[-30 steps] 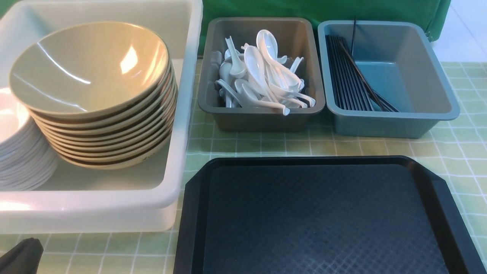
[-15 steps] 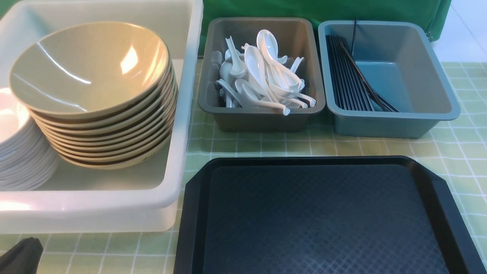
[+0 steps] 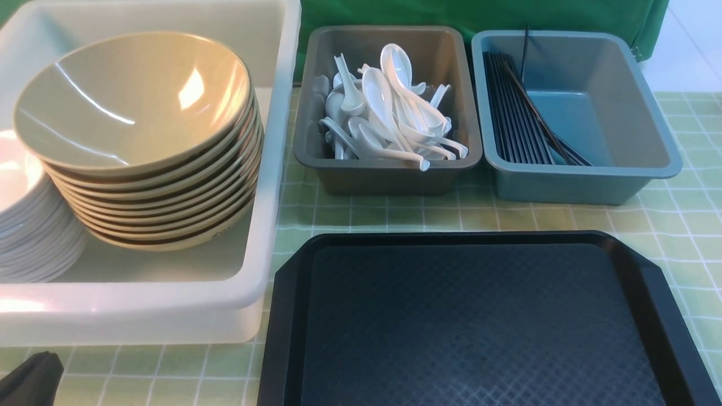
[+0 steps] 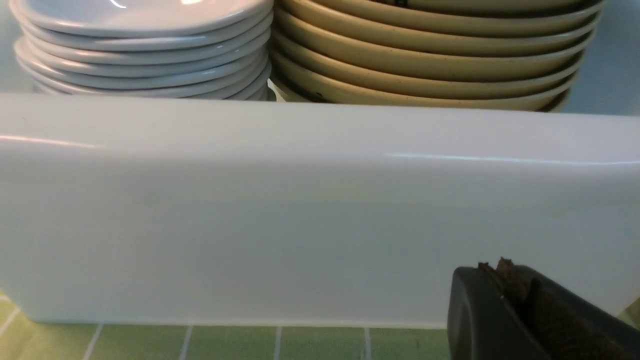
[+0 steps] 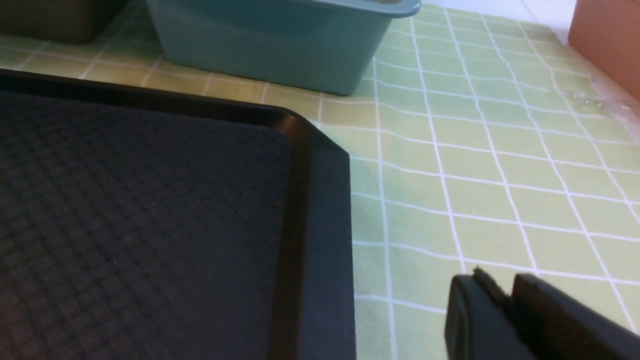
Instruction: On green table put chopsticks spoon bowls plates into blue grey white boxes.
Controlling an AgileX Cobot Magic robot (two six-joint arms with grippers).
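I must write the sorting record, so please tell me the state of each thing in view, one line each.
Large white plastic box: holds two stacks.
Beige bowls: stacked.
White plates: stacked beside the bowls.
Grey plastic box: heaped with white plastic spoons.
Blue plastic box: black chopsticks along one side.
Black textured tray: bare.
Left claw: shut, holding nothing.
Right claw: nearly closed, holding nothing.

No legible text or markings.
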